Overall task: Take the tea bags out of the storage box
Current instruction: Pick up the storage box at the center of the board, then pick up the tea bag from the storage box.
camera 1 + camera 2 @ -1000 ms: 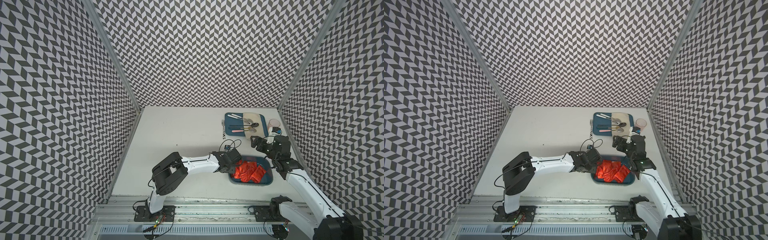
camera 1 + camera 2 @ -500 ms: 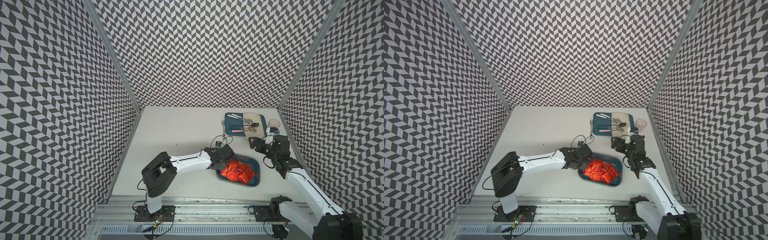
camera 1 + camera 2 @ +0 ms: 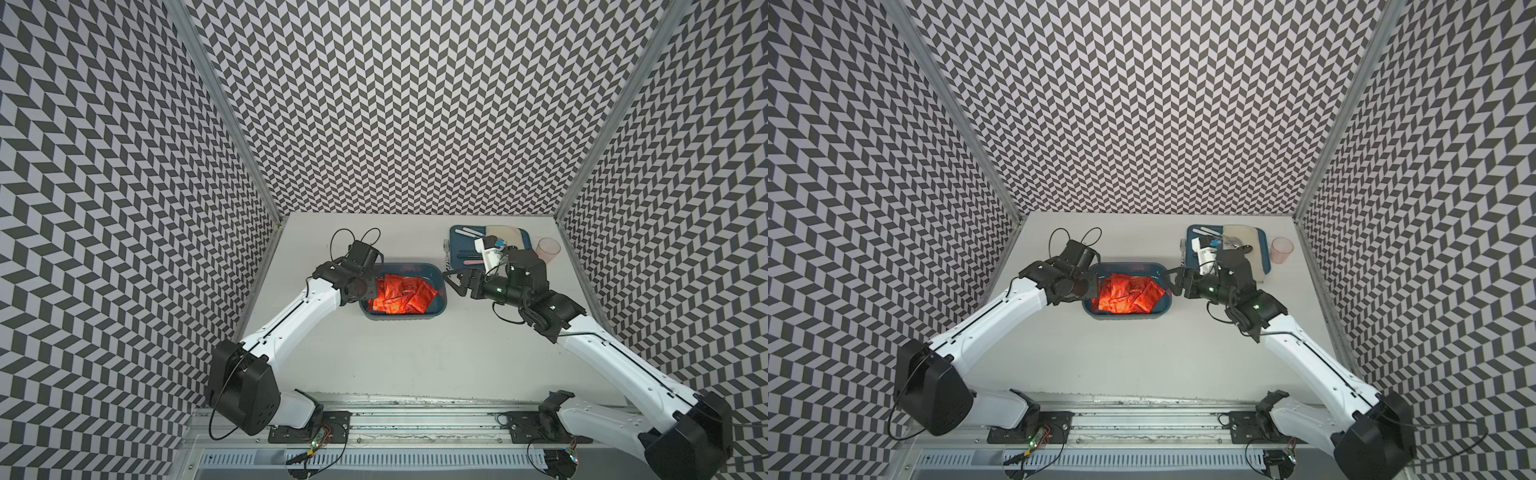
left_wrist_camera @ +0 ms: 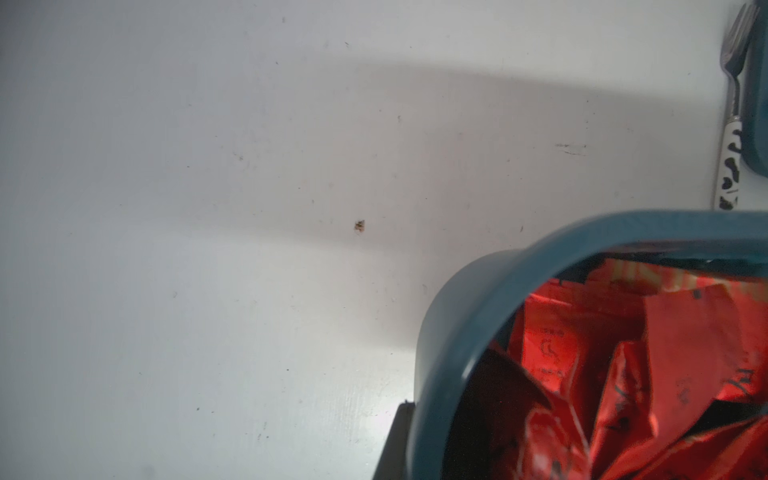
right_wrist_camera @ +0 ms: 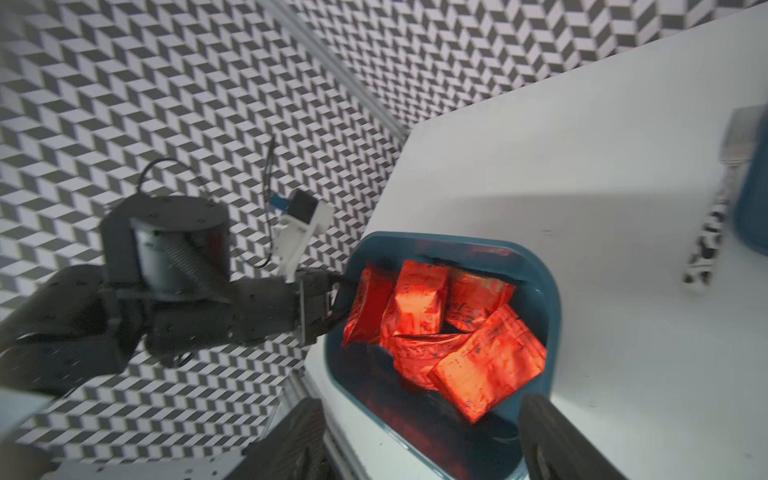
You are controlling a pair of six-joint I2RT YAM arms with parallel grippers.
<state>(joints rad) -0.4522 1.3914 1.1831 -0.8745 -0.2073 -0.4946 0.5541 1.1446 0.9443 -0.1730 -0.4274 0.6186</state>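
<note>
The storage box [image 3: 403,322] [image 3: 1125,319], a dark teal tub, hangs over mid-table in both top views. Several red foil tea bags [image 3: 401,295] [image 3: 1129,293] lie heaped inside it. My left gripper [image 3: 368,287] [image 3: 1093,286] is shut on the box's left end wall, one finger outside and one inside. The left wrist view shows that rim [image 4: 457,299] close up with the tea bags [image 4: 623,374] behind it. My right gripper [image 3: 453,282] [image 3: 1173,282] hangs open just off the box's right end. In the right wrist view its fingers [image 5: 552,436] straddle the near end, with the tea bags [image 5: 449,332] beyond.
A flatter blue tray [image 3: 461,254] with cutlery and a beige cloth stands at the back right, partly hidden by my right wrist. A fork [image 3: 446,251] [image 4: 733,104] lies on the table beside it. A pink cup [image 3: 547,249] stands near the right wall. Patterned walls enclose three sides.
My left gripper has closed on the box wall and lifted the box off the table, carrying it left and away from the front edge. My right gripper has followed it leftward, its jaws narrowing a little.
</note>
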